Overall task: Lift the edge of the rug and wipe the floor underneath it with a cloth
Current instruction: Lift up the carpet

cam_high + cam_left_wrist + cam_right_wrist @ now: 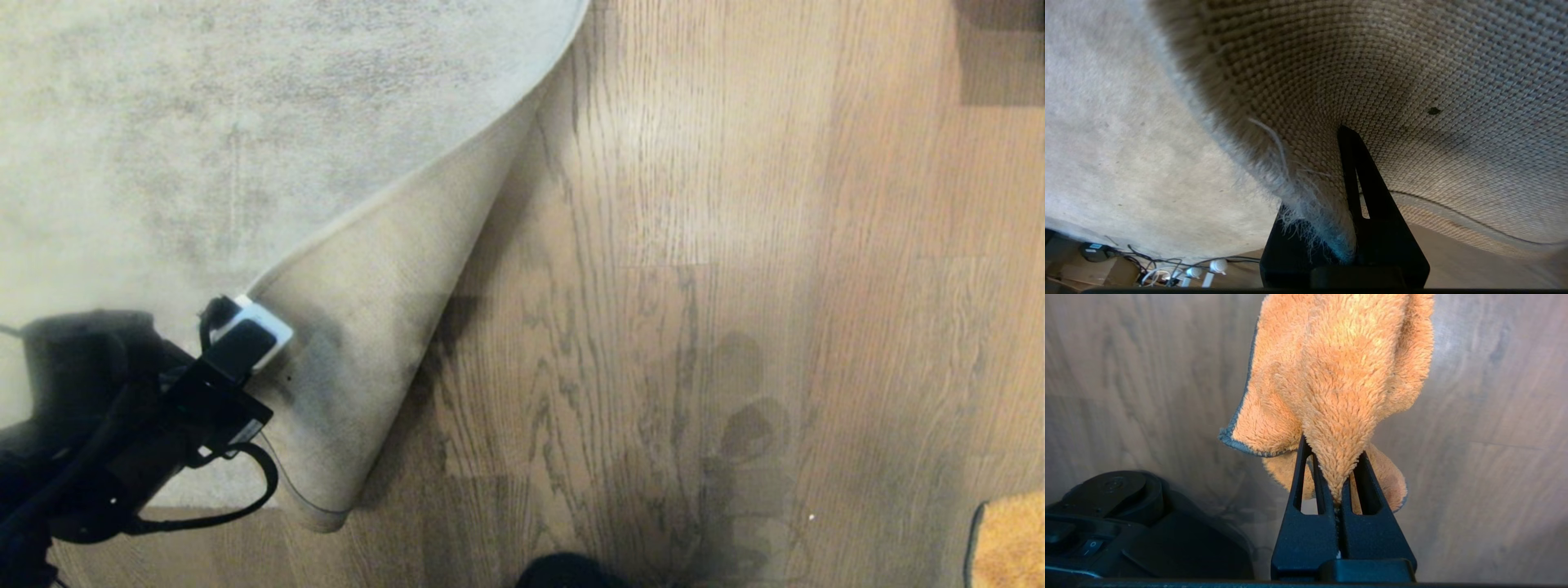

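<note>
left gripper [245, 343] clamped on the rug edge [384, 327], corner folded back over the rug, woven backing up | right gripper [1337, 498] clamped on the cloth [1339, 384], orange, fuzzy, well right of the rug | lift done; bared floor [653, 286] beside the rug not yet wiped

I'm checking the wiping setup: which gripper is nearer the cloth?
Right. The right gripper is shut on the cloth; the left gripper grips the rug edge.

Brown wood-grain plank floor [735, 245] with soft sheen and shadows; beyond it, tangled cables [1167, 267] and white plugs [1216, 267].
</note>
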Robot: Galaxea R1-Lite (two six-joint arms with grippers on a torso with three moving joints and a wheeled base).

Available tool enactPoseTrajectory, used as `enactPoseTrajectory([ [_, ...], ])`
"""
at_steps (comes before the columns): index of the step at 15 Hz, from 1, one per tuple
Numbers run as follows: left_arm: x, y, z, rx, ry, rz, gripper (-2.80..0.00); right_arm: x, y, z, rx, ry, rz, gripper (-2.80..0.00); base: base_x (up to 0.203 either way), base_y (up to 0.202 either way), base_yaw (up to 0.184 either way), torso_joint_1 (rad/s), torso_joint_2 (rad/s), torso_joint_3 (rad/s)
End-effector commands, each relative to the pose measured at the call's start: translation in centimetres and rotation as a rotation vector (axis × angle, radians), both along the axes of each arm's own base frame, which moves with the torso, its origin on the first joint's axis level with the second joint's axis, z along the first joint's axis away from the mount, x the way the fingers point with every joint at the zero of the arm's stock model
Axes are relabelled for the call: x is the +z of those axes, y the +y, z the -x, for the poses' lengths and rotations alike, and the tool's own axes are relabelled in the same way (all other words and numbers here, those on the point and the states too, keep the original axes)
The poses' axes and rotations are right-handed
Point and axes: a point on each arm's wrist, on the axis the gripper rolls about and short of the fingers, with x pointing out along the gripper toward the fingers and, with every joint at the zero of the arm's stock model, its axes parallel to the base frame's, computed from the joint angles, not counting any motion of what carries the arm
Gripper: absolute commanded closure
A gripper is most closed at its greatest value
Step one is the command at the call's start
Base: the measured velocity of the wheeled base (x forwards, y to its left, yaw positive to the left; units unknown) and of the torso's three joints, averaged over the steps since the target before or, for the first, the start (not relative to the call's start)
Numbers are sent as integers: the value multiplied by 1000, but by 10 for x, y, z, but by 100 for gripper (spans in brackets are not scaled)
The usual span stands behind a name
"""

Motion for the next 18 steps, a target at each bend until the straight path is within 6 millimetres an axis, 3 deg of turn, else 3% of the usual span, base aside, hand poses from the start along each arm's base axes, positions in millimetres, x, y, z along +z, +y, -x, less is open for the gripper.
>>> enactPoseTrajectory([
  [1,1,0,-1,0,-4,-9,0,0,0,0,1,1,1,0,0,164,0,-1,2,2],
  [8,17,-5,-16,-116,-31,-108,0,0,0,0,1,1,1,0,0,25,0,1,1,1],
  [18,37,-23,-74,-401,-111,-140,0,0,0,0,1,1,1,0,0,0,0,0,0,0],
])
